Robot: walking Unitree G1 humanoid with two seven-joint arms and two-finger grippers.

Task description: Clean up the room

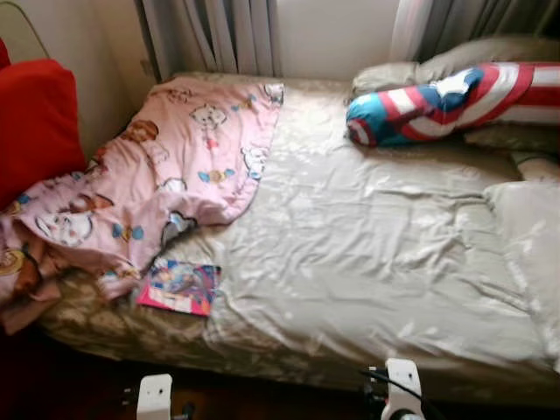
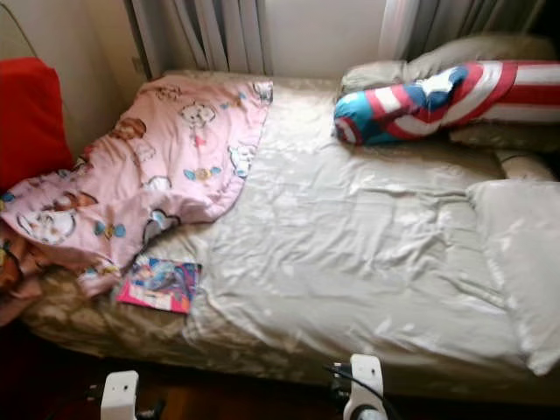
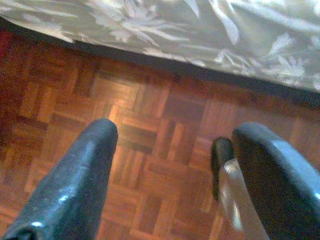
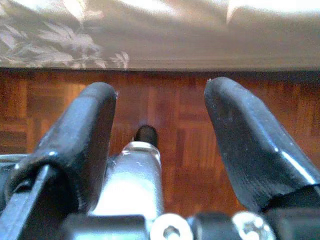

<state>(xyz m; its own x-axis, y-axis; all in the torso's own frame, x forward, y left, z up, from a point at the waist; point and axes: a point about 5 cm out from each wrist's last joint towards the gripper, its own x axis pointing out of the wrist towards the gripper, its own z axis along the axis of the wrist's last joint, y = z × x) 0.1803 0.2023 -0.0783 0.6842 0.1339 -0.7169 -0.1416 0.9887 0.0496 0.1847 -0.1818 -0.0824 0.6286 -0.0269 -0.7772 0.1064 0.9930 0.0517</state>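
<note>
Both arms hung low at the bottom edge of the head view, short of the bed (image 1: 350,262), and little looked tidied: a pink blanket (image 1: 166,175) lay crumpled at upper left, a colourful book (image 1: 179,287) sat near the mattress's near edge at lower left, and a striped pillow (image 1: 446,101) lay at upper right. From the left wrist, the left gripper (image 3: 170,165) held its fingers spread over bare parquet floor (image 3: 150,115). From the right wrist, the right gripper (image 4: 160,125) was likewise spread and empty, with open floor before the bed's edge.

Pink cartoon-print blanket (image 1: 166,175): crumpled, spread over the bed's left side, one end hanging off the left edge. Colourful booklet (image 1: 179,287): lies flat near the front edge, just beside the blanket's lower hem, cover up
</note>
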